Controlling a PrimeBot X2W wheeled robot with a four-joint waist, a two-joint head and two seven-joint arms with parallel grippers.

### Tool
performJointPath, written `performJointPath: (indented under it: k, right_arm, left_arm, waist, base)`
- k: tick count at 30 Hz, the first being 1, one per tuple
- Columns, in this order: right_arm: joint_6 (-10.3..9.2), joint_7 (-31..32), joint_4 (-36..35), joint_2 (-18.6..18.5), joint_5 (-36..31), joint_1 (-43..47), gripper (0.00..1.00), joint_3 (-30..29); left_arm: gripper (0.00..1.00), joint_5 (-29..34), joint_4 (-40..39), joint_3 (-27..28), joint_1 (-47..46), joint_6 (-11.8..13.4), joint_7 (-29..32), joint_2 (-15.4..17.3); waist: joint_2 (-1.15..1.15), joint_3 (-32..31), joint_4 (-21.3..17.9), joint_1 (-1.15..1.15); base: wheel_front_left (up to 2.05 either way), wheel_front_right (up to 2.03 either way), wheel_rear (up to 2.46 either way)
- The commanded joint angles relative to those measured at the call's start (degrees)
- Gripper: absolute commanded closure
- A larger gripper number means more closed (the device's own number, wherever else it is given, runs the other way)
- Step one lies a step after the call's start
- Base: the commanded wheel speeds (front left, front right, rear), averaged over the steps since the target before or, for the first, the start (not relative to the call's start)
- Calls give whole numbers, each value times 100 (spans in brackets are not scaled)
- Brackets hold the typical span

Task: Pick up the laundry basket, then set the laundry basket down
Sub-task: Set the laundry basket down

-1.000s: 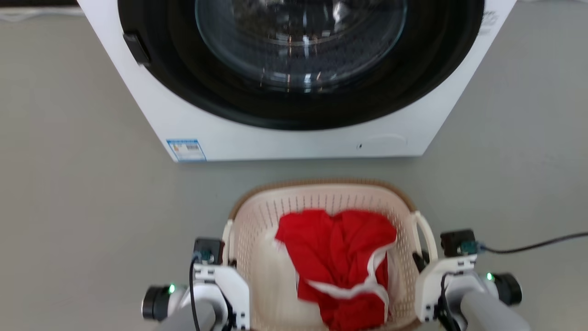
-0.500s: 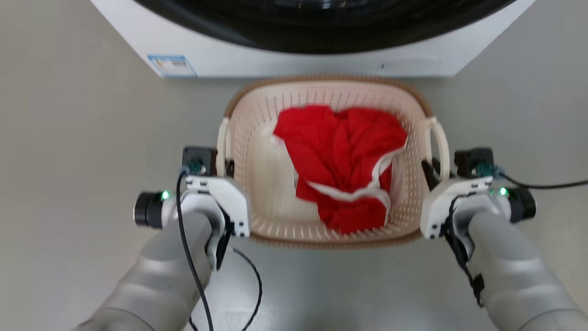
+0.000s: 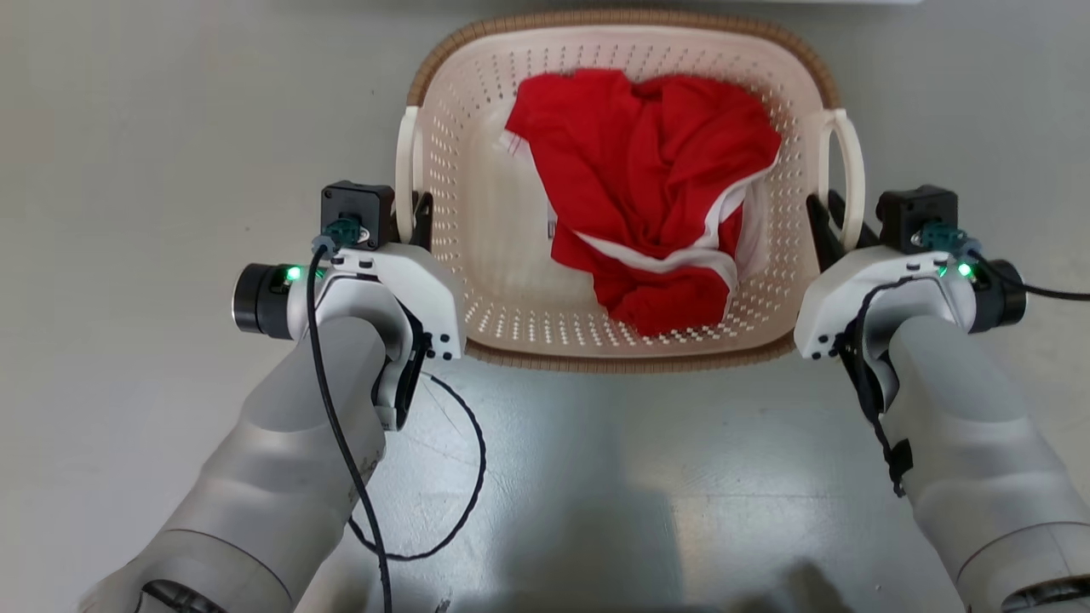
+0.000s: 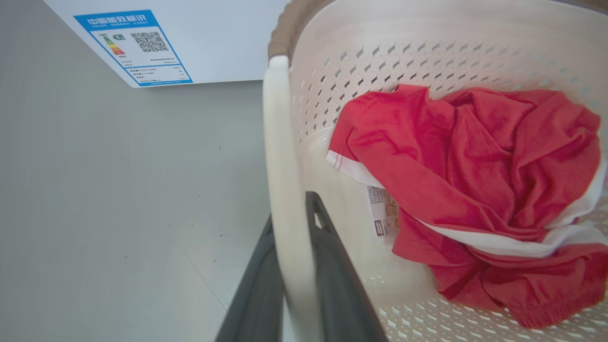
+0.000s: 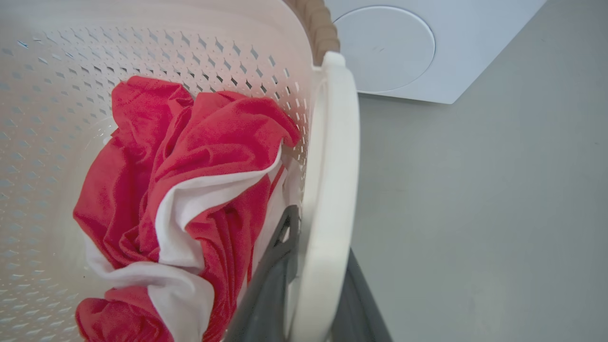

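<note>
While the basket [image 3: 477,281] with a red shirt [image 3: 647,187] is between the arms near the washer [image 4: 213,38], the left claw [image 3: 421,209] pinches its left handle [image 3: 407,170], the right claw [image 3: 822,213] its right handle [image 3: 851,170].

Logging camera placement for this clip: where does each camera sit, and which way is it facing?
Head view: on the head, facing down onto the laundry basket; both forearms, left tool and right tool show.
Left wrist view: looks along its dark fingers, clamped on the left handle, toward the washer.
Right wrist view: same, fingers on the right handle.
All share the red garment.
</note>
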Motion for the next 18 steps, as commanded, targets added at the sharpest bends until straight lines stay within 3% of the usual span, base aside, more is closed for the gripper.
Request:
performJointPath:
  k: [1, 18]
  right_arm:
    - [45, -113, -160, 177, -90, 62, 100, 127]
    - [45, -220, -451, 177, -291, -52, 100, -230]
  left_arm:
    - [100, 169, -186, 168, -161, -76, -79, 30]
    - [100, 1138, -243, 1073, -132, -364, -80, -109]
  waist:
    - [0, 116, 6, 0]
    - [0, 461, -26, 0]
  base:
    - [0, 0, 0]
    - [0, 0, 0]
